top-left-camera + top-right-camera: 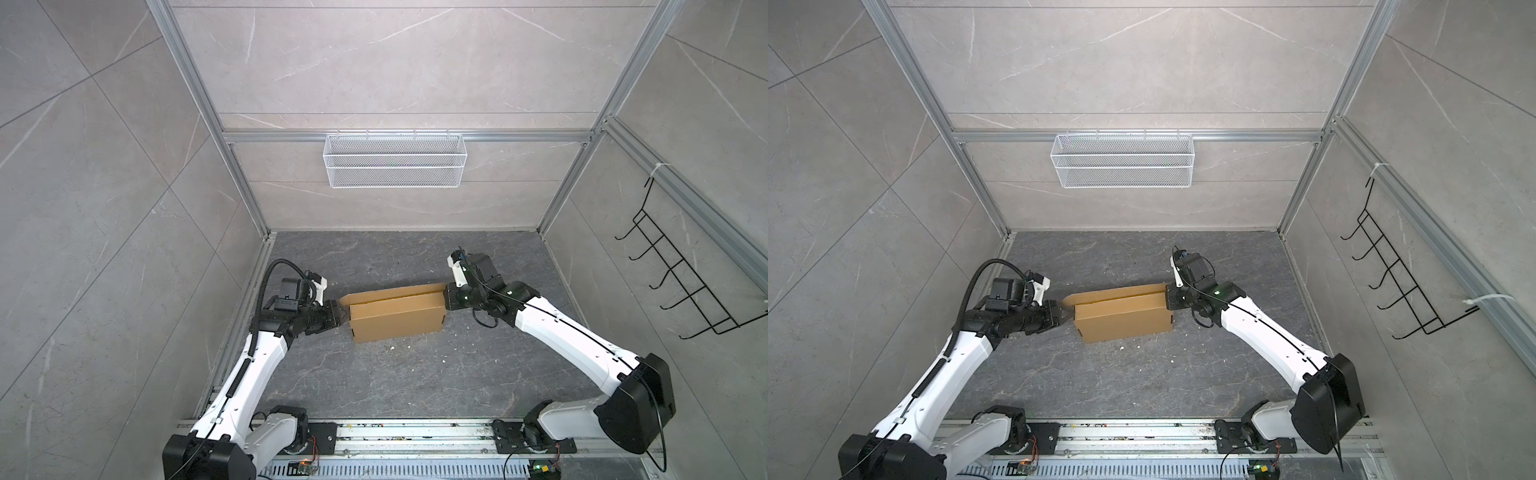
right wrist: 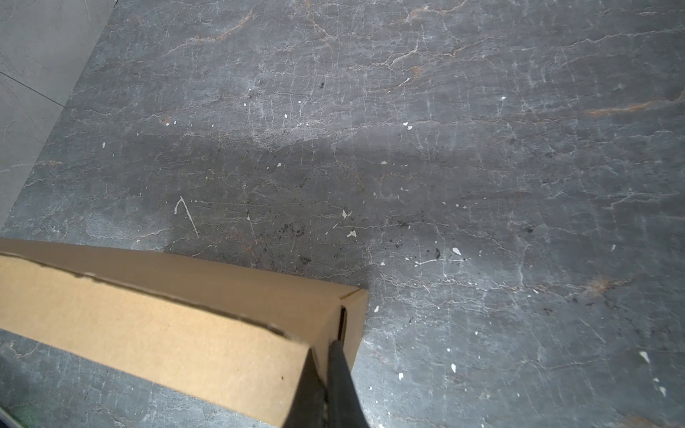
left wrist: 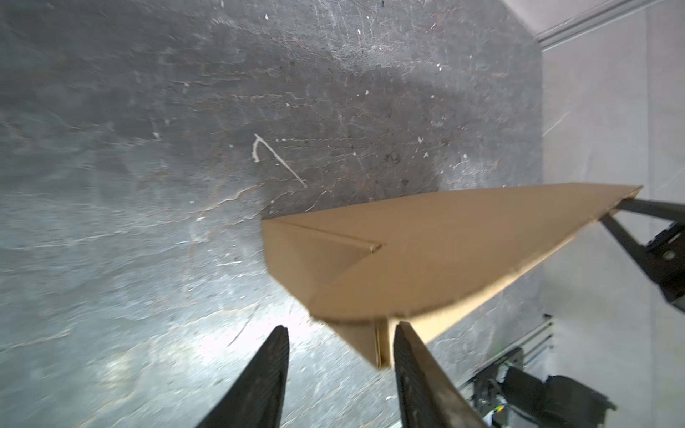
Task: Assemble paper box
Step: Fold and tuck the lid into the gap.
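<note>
You have the paper box (image 1: 395, 322) mostly formed, lid not yet shut: right tool (image 2: 326, 348) pinches one end, left tool (image 3: 341, 328) gapes at the other.

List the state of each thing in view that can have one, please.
paper box: folded up, lid ajar, not tucked in.
left gripper: open, jaws on either side of the box's end flap.
right gripper: shut, tips at the box's other end.
wire basket: hanging, nothing visible inside.
hook rack: hanging, hooks bare.

White arms (image 1: 266, 361), black joints (image 1: 636, 403) (cables (image 1: 261, 303) trailing).
</note>
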